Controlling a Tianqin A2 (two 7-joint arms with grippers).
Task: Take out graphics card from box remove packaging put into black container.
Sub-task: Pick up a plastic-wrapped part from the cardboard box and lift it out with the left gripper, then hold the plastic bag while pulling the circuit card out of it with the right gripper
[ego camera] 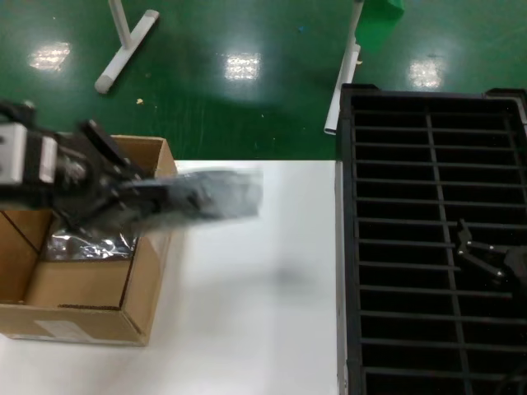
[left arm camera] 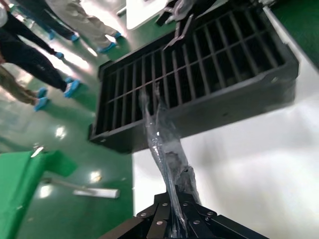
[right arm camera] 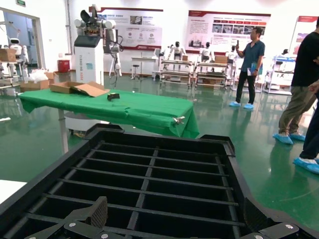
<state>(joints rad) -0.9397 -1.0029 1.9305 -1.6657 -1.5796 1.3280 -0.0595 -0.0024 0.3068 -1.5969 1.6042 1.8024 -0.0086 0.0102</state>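
Observation:
My left gripper [ego camera: 123, 193] is shut on one end of the translucent grey packaging bag [ego camera: 210, 196] and holds it level above the box's right wall, reaching out over the white table. In the left wrist view the bag [left arm camera: 164, 144] sticks out from between the shut jaws of the left gripper [left arm camera: 182, 219], with a dark flat shape inside, likely the graphics card [left arm camera: 180, 172]. The brown cardboard box [ego camera: 148, 280] stands open at the left. My right gripper [ego camera: 482, 255] hangs open and empty over the black container [ego camera: 428, 164], as the right wrist view [right arm camera: 174, 214] shows.
Another shiny bagged item [ego camera: 86, 245] lies inside the box. The white table [ego camera: 263, 313] runs between the box and the container. White stand legs [ego camera: 123, 49] rest on the green floor beyond. People [right arm camera: 249, 64] and a green table [right arm camera: 124, 107] stand farther off.

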